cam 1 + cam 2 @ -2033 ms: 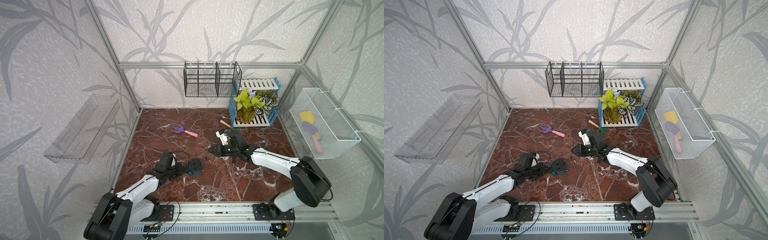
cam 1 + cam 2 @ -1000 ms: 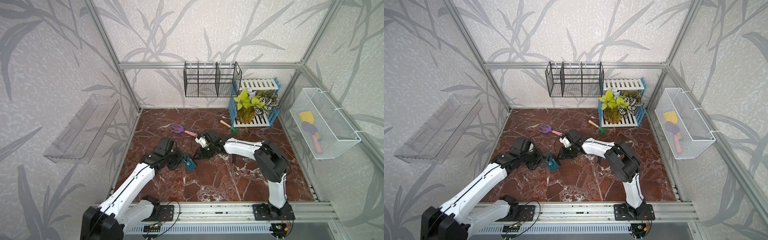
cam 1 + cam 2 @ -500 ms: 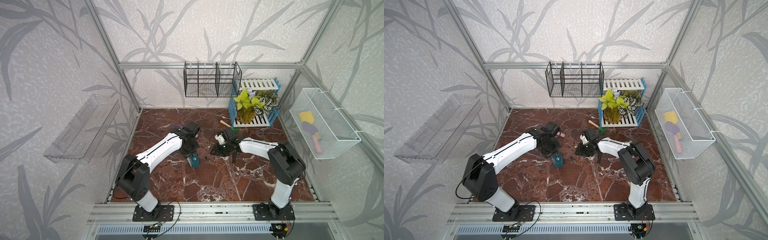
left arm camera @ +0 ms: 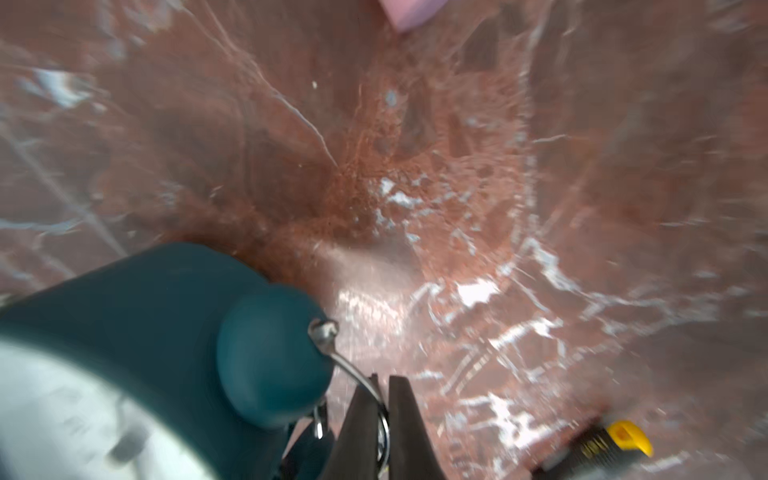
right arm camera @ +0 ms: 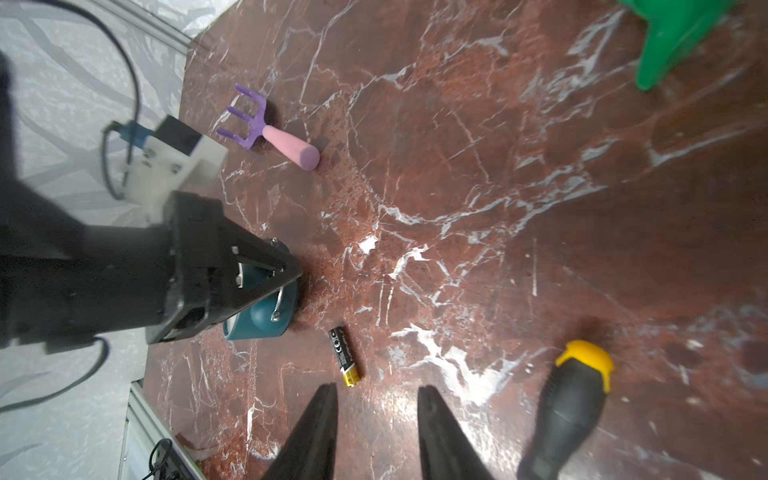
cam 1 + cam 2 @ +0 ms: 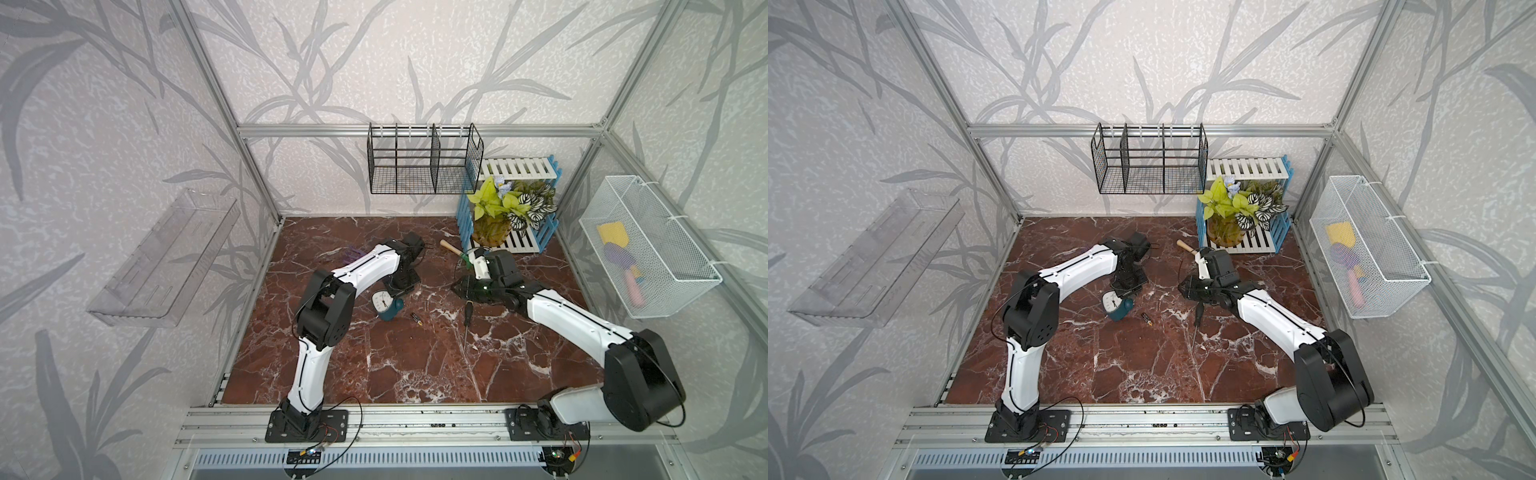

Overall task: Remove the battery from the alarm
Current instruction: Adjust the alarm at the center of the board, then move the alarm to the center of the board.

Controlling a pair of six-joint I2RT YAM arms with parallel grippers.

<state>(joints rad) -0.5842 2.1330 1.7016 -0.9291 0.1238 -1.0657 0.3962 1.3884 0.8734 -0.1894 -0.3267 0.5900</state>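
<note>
The teal alarm (image 6: 386, 305) (image 6: 1119, 305) sits low on the marble floor left of the middle, its white dial turned up. My left gripper (image 6: 395, 291) (image 4: 384, 386) reaches down from behind it, shut on the alarm's (image 4: 166, 332) thin wire handle. The battery (image 6: 417, 318) (image 6: 1147, 319), a small black cylinder with a gold end, lies loose on the floor just right of the alarm (image 5: 266, 320). My right gripper (image 5: 376, 390) (image 6: 459, 286) is open and empty. In the right wrist view the battery (image 5: 344, 357) lies just ahead of one fingertip.
A black-and-yellow screwdriver (image 6: 467, 309) (image 5: 569, 407) lies beside my right gripper. A purple rake (image 5: 270, 137) and a green-headed garden tool lie farther back. A potted plant (image 6: 507, 208) stands on a rack at the back right. A wire basket (image 6: 648, 249) hangs on the right wall.
My left arm has swung from the front left to the back middle, bringing the alarm along. My right gripper has drawn back to the right. The battery has stayed on the floor.
</note>
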